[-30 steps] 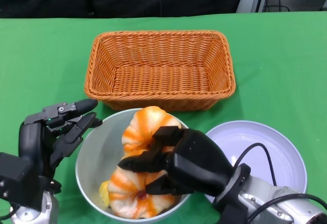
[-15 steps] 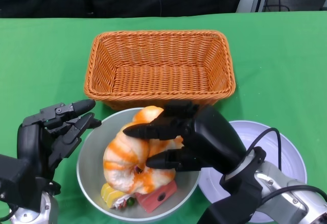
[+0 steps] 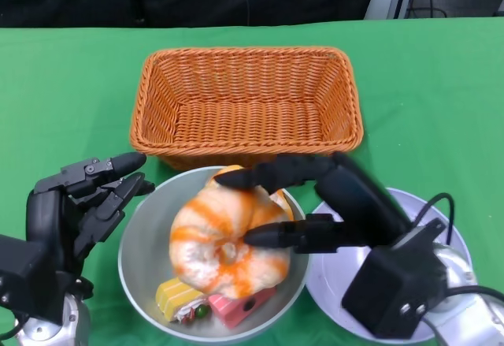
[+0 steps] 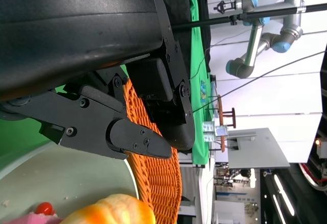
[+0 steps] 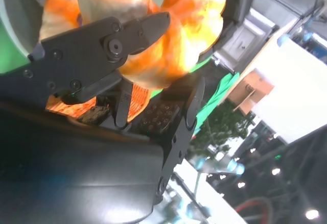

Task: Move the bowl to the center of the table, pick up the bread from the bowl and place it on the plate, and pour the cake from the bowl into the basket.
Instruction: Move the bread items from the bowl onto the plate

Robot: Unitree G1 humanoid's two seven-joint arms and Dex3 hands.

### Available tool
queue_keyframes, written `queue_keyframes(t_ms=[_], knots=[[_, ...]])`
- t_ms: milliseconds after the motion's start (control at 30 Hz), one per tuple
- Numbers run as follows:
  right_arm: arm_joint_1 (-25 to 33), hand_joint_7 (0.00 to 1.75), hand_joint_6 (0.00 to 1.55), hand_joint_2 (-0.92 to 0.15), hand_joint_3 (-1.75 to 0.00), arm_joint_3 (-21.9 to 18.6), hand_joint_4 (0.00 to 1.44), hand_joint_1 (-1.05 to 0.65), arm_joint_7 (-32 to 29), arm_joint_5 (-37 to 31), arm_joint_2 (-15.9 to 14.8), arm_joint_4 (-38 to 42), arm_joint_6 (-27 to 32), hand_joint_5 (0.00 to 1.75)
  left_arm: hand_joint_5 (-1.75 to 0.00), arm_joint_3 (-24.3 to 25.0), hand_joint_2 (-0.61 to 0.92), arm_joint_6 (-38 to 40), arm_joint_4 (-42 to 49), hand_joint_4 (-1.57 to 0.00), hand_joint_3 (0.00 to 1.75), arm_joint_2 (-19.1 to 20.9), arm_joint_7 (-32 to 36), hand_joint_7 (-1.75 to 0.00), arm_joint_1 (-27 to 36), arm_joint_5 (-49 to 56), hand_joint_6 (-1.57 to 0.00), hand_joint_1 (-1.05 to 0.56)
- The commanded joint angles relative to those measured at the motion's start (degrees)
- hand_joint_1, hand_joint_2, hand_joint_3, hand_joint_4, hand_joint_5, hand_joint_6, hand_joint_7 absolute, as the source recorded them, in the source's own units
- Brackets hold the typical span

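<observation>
The grey bowl [image 3: 146,243] sits at the near middle of the green table. Over it is the orange-striped bread [image 3: 224,243], raised off the bowl's floor and gripped from the right by my right hand [image 3: 346,204], one finger across its top and another under its right side. In the right wrist view the bread [image 5: 194,9] lies between the fingers [image 5: 148,27]. Yellow and pink cake pieces [image 3: 209,303] lie at the bowl's near side. My left hand [image 3: 79,204] stands beside the bowl's left rim, fingers apart, holding nothing. The lavender plate [image 3: 441,236] lies right of the bowl, partly under my right hand.
The orange wicker basket [image 3: 244,106] stands just behind the bowl, nothing visible inside it. In the left wrist view the basket's wall [image 4: 158,178] shows past my fingers [image 4: 138,142], close to the bowl's rim. Green tablecloth extends left, right and behind.
My right hand has pulled back to the right and up with the bread, which has turned and risen. The cake pieces beneath it now show. The left hand has barely moved.
</observation>
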Motion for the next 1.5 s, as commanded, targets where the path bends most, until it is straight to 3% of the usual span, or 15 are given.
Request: queue_keyframes(t_ms=[33,100,300,800,967,1267,1500], knots=[[2.33,0.02,1.16,-0.84,0.00,-3.15,0.78,-0.23,3.89,3.00,-1.80,-7.10,6.23,0.99,-0.86,0.21,0.92,-0.28,0.51,-0.99,0.04,1.06,0.45,-0.06,-0.53,0.18,-1.29,-0.31],[4.01,0.02,1.15,-0.84,0.00,-5.49,0.76,-0.22,6.41,5.86,-2.68,-11.68,10.48,1.04,-0.87,0.19,0.92,-0.22,0.77,-0.99,0.04,1.34,0.73,-0.06,-0.63,0.50,-1.29,-0.31],[7.26,0.03,1.15,-0.84,0.00,-10.37,0.73,-0.18,9.23,9.40,-4.55,-17.62,14.73,1.10,-0.86,0.33,0.92,0.10,0.85,-0.99,0.04,1.76,0.18,-0.06,-0.57,-0.09,-1.29,-0.31],[17.30,0.03,1.12,-0.87,-0.01,-21.78,0.67,-0.11,11.86,12.06,-10.58,-21.73,15.81,1.15,-0.84,0.96,0.92,0.52,0.97,-0.98,0.05,2.75,-1.54,-0.05,-0.34,-1.65,-1.28,-0.31],[18.62,0.03,1.11,-0.89,-0.01,-24.45,0.66,-0.08,11.44,11.37,-11.28,-18.13,14.11,1.17,-0.84,1.21,0.92,0.27,1.43,-0.98,0.04,3.32,-2.44,-0.05,-0.38,-1.99,-1.28,-0.32],[16.01,0.04,1.10,-0.89,0.00,-23.32,0.68,-0.06,8.12,8.12,-10.69,-3.03,7.43,1.17,-0.83,1.76,0.92,-1.14,2.95,-1.00,0.03,3.50,-1.96,-0.06,-0.85,-1.07,-1.29,-0.33],[11.99,0.05,1.09,-0.87,0.00,-20.80,0.74,-0.06,4.48,4.77,-9.80,10.02,1.78,0.98,-0.81,1.90,0.92,-0.93,2.93,-1.00,0.03,3.44,-2.13,-0.06,-0.71,-1.27,-1.29,-0.33]])
